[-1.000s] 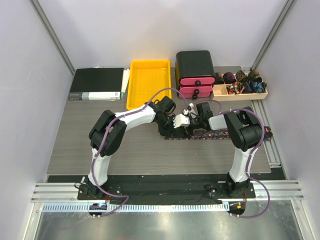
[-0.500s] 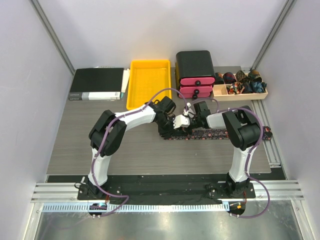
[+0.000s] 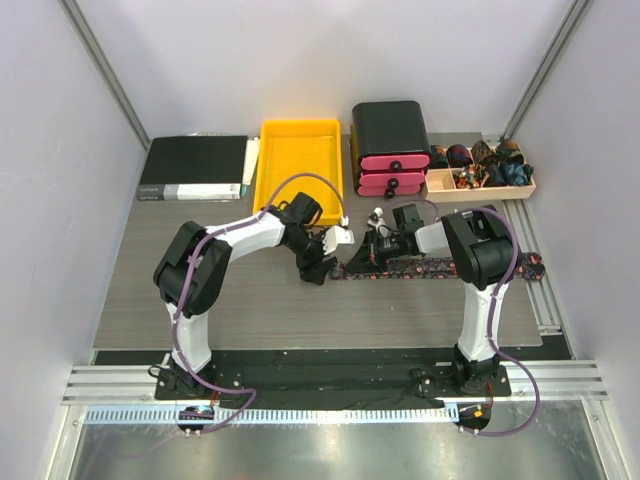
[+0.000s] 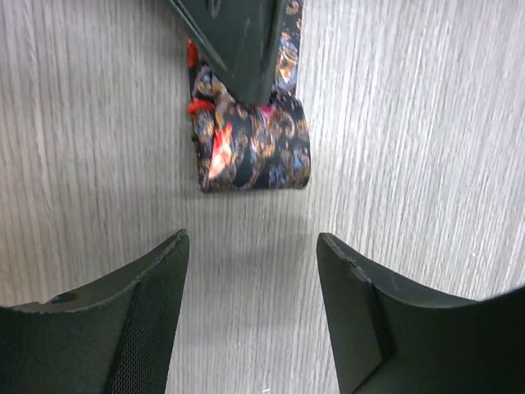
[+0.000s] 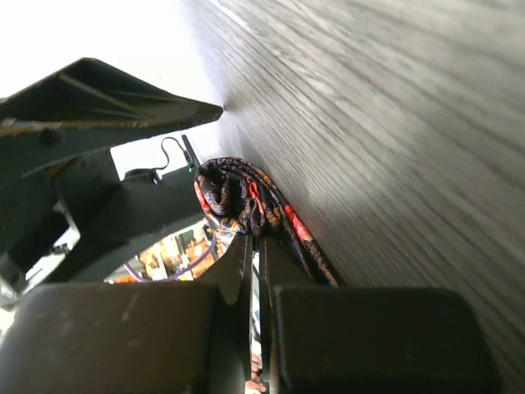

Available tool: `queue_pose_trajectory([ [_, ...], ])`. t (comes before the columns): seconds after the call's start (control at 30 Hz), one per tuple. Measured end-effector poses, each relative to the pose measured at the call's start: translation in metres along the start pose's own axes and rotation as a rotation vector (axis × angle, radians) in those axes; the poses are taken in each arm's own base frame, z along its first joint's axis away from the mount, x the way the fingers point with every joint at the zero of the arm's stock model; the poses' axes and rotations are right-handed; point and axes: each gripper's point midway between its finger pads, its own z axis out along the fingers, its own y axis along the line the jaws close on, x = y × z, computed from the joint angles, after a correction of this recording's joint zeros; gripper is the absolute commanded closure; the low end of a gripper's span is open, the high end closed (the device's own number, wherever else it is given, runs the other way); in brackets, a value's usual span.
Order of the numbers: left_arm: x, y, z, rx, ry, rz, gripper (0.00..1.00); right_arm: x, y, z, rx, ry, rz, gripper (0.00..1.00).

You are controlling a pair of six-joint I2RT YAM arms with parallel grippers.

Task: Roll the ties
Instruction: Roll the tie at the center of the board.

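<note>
Wooden box (image 3: 480,193) holds rolled ties (image 3: 487,166) — left tool (image 4: 252,240) wide, right tool (image 5: 256,240) pinching partly rolled tie (image 4: 256,154).

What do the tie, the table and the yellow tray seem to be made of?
The tie looks like woven fabric, perhaps silk or polyester: it folds softly and shows a fine pattern. The table seems grey wood-grain laminate, matte, with straight lines. The yellow tray is probably plastic: even colour, smooth, rounded corners.

L gripper (image 3: 320,266) just beside tie (image 3: 450,267) end; R gripper (image 3: 366,256) on that end.
</note>
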Motion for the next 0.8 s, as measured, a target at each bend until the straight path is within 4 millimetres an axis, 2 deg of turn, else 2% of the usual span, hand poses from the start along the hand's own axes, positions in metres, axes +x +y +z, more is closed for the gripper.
queue_pose_trajectory([
  [0.1,0.0,-0.001,0.0,0.005,-0.019,0.002,0.34,0.0,-0.001,-0.001,-0.02,0.011,-0.017,0.99],
  [0.57,-0.035,0.005,0.011,-0.028,-0.132,0.084,0.33,-0.004,-0.008,-0.011,-0.049,0.014,-0.037,0.98],
  [0.8,-0.037,0.001,0.019,-0.022,-0.157,0.1,0.37,-0.004,-0.01,-0.013,-0.052,0.019,-0.043,0.99],
])
